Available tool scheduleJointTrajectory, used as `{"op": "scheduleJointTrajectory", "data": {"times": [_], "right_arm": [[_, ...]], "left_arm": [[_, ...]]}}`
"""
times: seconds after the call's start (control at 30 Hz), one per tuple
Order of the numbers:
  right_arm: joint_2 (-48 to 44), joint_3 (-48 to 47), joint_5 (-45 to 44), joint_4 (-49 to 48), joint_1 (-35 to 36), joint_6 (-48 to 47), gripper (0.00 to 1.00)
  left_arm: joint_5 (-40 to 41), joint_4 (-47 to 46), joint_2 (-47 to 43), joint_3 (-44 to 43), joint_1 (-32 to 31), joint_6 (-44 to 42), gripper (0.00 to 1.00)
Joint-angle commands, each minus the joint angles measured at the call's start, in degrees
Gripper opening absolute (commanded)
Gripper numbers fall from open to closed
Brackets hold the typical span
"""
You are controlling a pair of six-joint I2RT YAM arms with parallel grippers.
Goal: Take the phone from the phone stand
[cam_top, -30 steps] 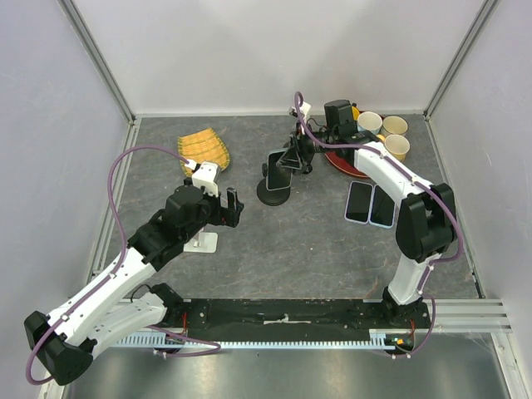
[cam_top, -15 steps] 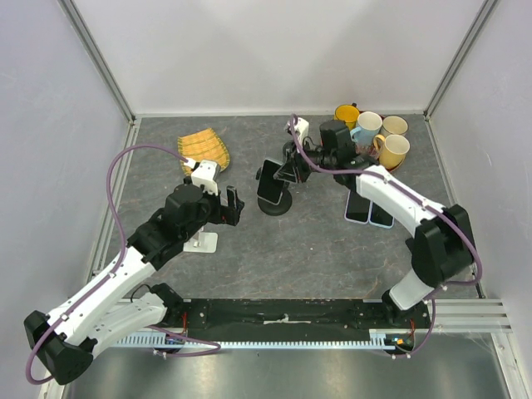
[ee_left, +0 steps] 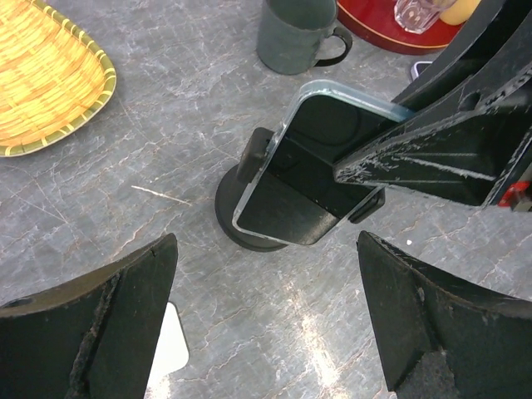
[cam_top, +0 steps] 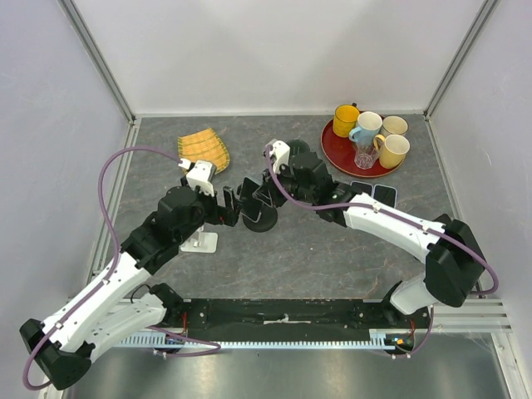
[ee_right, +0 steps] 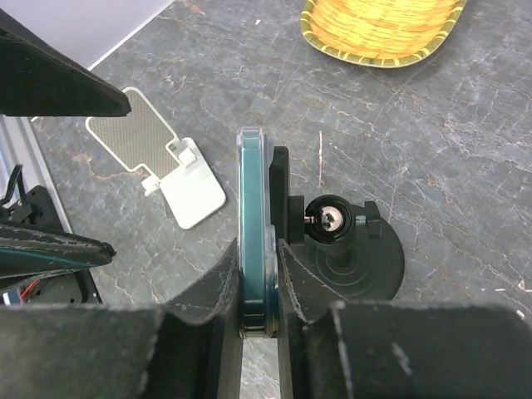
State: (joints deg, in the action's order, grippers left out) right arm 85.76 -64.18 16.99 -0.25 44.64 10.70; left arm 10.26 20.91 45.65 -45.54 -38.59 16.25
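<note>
Phone [ee_left: 303, 162]: tilted, seated in the stand [ee_left: 237, 218] at mid-bench [cam_top: 316, 249].
Right hand [ee_right: 258, 287]: I have it clamped across the phone's front and back.
Left hand [cam_top: 235, 202]: fingers apart, hovering just left of the stand.

Left arm [cam_top: 108, 287] and right arm [cam_top: 391, 220]: the long links are wearing smooth white shells, and the joints are showing as bulky, rounded black housings. A thin purple cable [cam_top: 103, 187] is standing off the left arm in a wide arc. A matching purple lead [cam_top: 370, 209] is running along the right arm's white link. Each wrist is carrying a small white boxy camera mount [cam_top: 199, 173]. Left fingers [ee_left: 108, 324] are appearing as broad matte-black wedges, their edges scuffed grey. Right fingers [ee_right: 204, 295] are looking the same black; seen from the left wrist camera, one is showing white scratches across its flat face.
</note>
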Motion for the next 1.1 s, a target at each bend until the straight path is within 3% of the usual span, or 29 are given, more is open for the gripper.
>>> {"op": "scheduleJointTrajectory", "data": {"times": [0.0, 0.07, 0.13, 0.17, 0.33, 0.37, 0.57, 0.83, 0.97, 1.07], "right_arm": [[-3.40, 0.81, -8.46, -7.13, 3.25, 4.06, 0.00], [-3.32, 0.90, -9.43, -7.31, 4.31, 3.98, 0.04], [-3.05, 0.73, -10.40, -7.13, 4.92, 3.89, 0.17], [-3.05, 0.64, -10.40, -7.13, 5.19, 3.72, 0.30], [-3.84, -1.12, -10.93, -5.82, 5.28, 2.93, 0.59], [-4.02, -2.08, -11.54, -5.20, 5.19, 2.58, 0.69], [-6.47, -5.86, -14.61, 0.51, 4.32, -1.47, 0.94], [-12.63, -3.68, -15.76, 6.31, -8.32, -0.07, 0.98], [-15.35, 1.33, -17.96, 6.49, -12.64, 0.90, 0.98], [-16.14, 4.23, -17.79, 6.67, -14.93, 1.51, 0.98]], "left_arm": [[-2.00, -2.27, -2.22, -0.87, 0.27, 0.54, 0.95], [-2.26, -2.19, -2.84, -0.34, 0.27, 0.71, 0.95], [-2.44, -2.10, -3.81, -0.08, 0.27, 0.80, 0.95], [-2.53, -1.92, -3.99, 0.18, 0.27, 0.89, 0.95], [-2.88, -1.57, -4.52, 0.10, 0.27, 0.89, 0.95], [-2.97, -1.57, -4.52, -0.16, 0.27, 0.98, 0.95], [-3.49, -0.78, -1.80, -2.88, 0.27, 2.55, 0.95], [-3.76, 1.68, 4.36, -9.91, -0.43, 10.11, 0.95], [1.15, 3.35, 7.08, -13.95, -3.85, 12.05, 0.96], [11.14, 7.12, 11.03, -18.35, -8.77, 13.80, 0.96]]}}
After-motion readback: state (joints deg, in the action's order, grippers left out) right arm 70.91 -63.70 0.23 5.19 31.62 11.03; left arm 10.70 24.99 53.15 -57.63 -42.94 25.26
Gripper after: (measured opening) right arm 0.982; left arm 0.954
